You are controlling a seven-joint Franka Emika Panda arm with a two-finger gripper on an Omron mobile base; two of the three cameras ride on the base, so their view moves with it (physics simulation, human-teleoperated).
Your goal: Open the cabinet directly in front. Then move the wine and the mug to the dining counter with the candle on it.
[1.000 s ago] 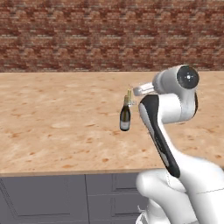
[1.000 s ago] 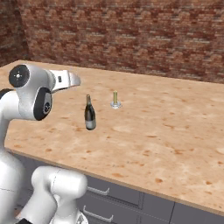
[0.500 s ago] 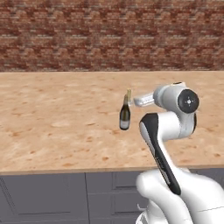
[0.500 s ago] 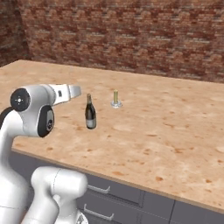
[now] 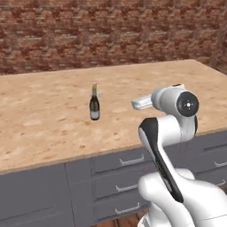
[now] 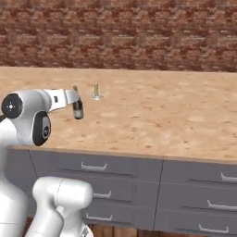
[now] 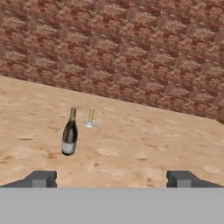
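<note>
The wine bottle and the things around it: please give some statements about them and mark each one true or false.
1. The wine stands upright on the dining counter. True.
2. The candle lies flat on its side. False: it stands upright on its small dish.
3. The end effector is closed on the wine. False: it is open and holds nothing.
4. Brick wall backs the dining counter. True.
5. The mug stands beside the wine. False: the candle does.

Dark wine [image 7: 69, 133], pale-yellow candle [image 7: 91, 115], tan orange-veined dining counter [image 7: 144, 144]
</note>
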